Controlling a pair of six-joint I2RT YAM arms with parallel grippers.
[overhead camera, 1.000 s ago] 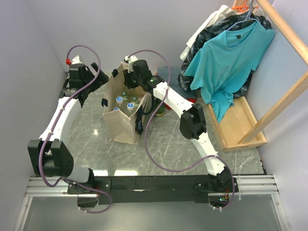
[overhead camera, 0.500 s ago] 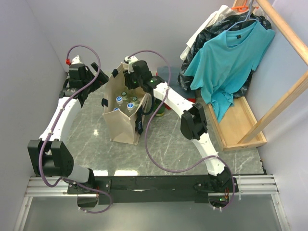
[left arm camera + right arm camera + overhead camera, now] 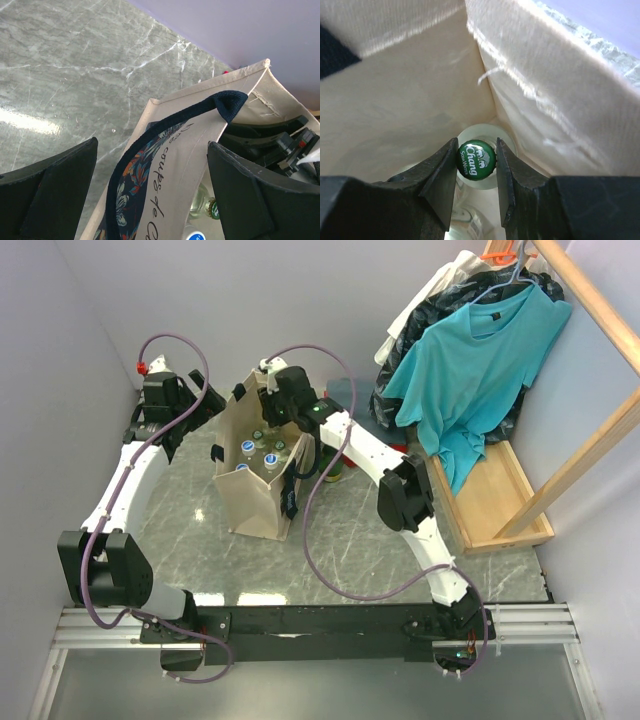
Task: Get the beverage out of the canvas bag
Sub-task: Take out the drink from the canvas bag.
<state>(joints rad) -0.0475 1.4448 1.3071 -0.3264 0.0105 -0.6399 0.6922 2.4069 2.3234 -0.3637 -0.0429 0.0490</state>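
Steeply angled down into the canvas bag (image 3: 252, 508), the right tool (image 3: 476, 147) pinches a green-capped bottle (image 3: 476, 161)

From my station the canvas bag (image 3: 255, 495) reads as coarse, matt beige weave with loose threads at the seams, and its strap (image 3: 150, 145) is floral-print fabric edged in dark navy. The worktop (image 3: 65, 60) is grey marble-look, polished enough to throw glare. The right fingers (image 3: 440, 172) look like matt black plastic. The beverage bottle (image 3: 481, 131) is clear glass under a glossy green printed cap (image 3: 476, 159).
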